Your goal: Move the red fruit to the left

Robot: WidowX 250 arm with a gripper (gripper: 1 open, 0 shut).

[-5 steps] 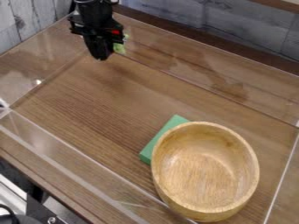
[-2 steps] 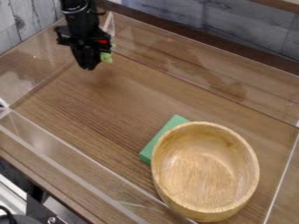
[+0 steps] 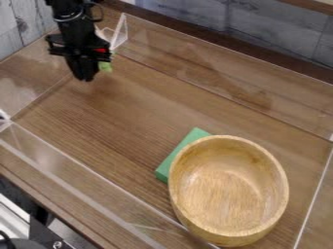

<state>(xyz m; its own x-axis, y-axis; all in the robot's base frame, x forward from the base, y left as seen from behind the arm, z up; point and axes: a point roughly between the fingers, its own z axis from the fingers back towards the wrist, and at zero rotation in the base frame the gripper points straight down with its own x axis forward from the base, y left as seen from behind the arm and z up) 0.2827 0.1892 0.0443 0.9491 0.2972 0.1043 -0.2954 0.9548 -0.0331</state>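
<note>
My black gripper (image 3: 82,72) points straight down at the far left of the wooden table, just above the surface. It is shut on the red fruit (image 3: 99,58). Only a sliver of red and a bit of green leaf show at the right side of the fingers; the rest of the fruit is hidden by them. The fruit looks held slightly off the table, though I cannot tell whether it touches.
A large wooden bowl (image 3: 231,190) stands at the front right, partly over a flat green square pad (image 3: 182,154). Clear plastic walls (image 3: 26,146) ring the wooden table (image 3: 143,107), one close to the gripper's left.
The gripper has carried the fruit to the left and a little toward the camera, sinking slightly. Its wrist has rolled a little. The bowl and pad have not moved.
</note>
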